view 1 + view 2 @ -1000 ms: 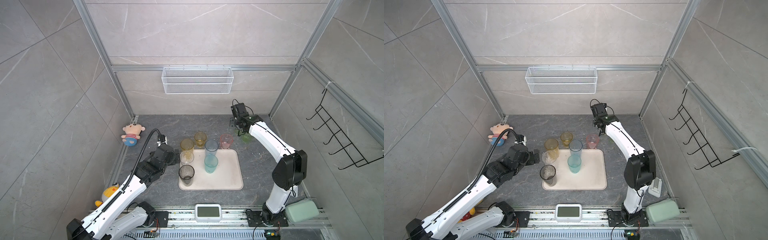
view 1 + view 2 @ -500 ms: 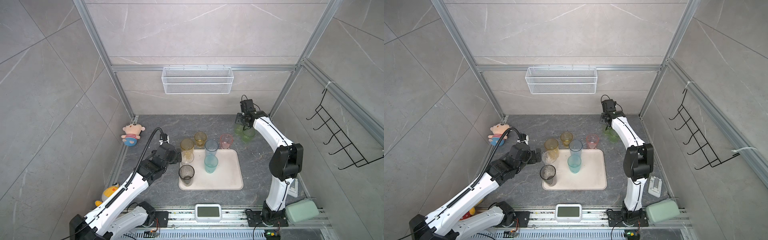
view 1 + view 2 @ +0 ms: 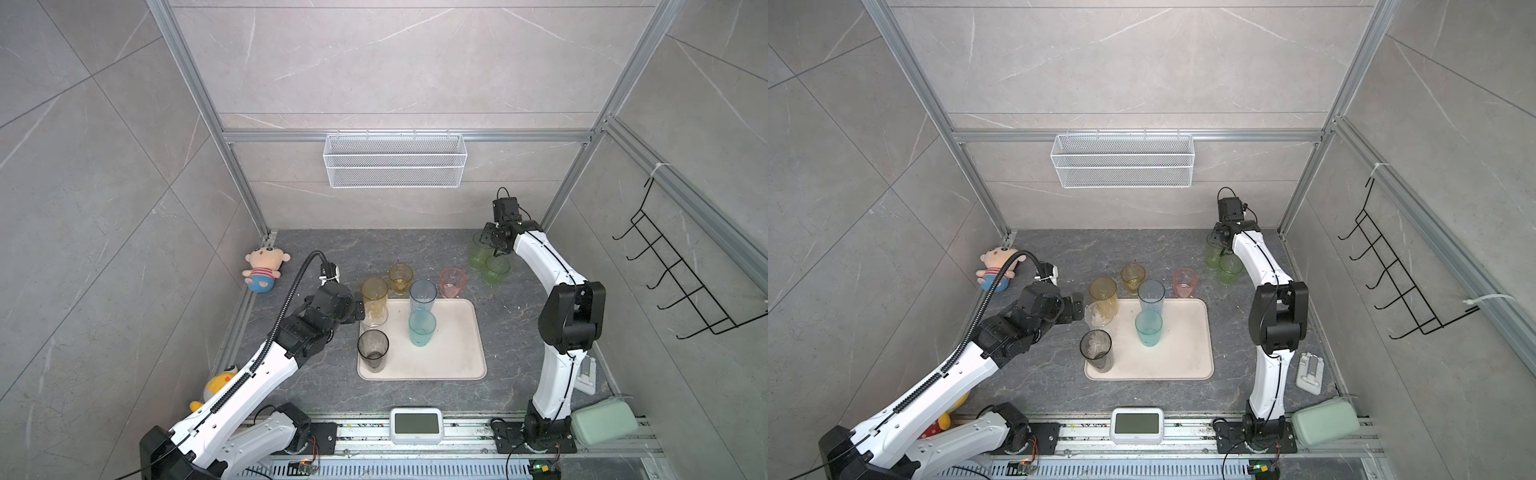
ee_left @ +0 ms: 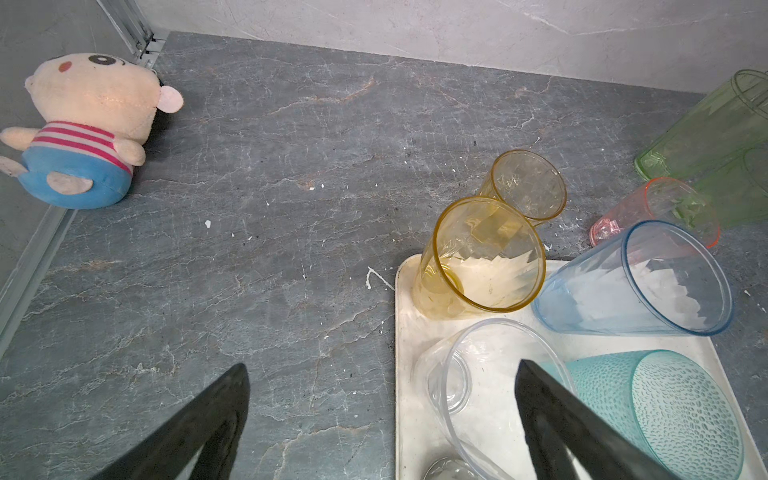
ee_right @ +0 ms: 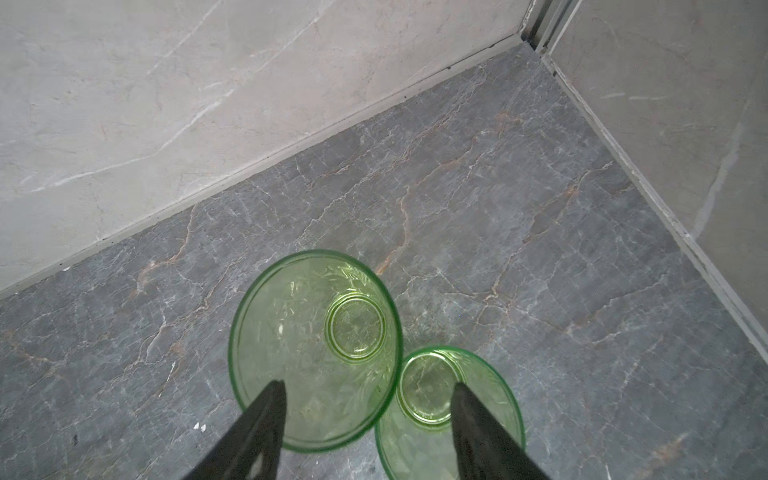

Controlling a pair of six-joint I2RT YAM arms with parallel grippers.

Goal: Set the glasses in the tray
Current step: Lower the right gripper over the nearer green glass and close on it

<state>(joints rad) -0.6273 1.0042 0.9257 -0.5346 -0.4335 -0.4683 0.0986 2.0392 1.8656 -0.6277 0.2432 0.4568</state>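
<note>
Right wrist view: right tool (image 5: 366, 384) gapes, aimed down over the green glasses (image 5: 291, 332).

Soft, even, bright light fills every view; the glasses (image 3: 423, 296) cast only faint shadows on the bench (image 3: 374, 245). Both top views are sharp, their wall frames splaying toward the edges. The left wrist view bows outward, and pale glare marks the head of the plush doll (image 4: 79, 129).

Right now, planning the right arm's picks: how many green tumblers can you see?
2. The taller green tumbler stands below the right hand, off the tray; the shorter green tumbler stands right beside it, nearer the front. None seems hidden.
</note>
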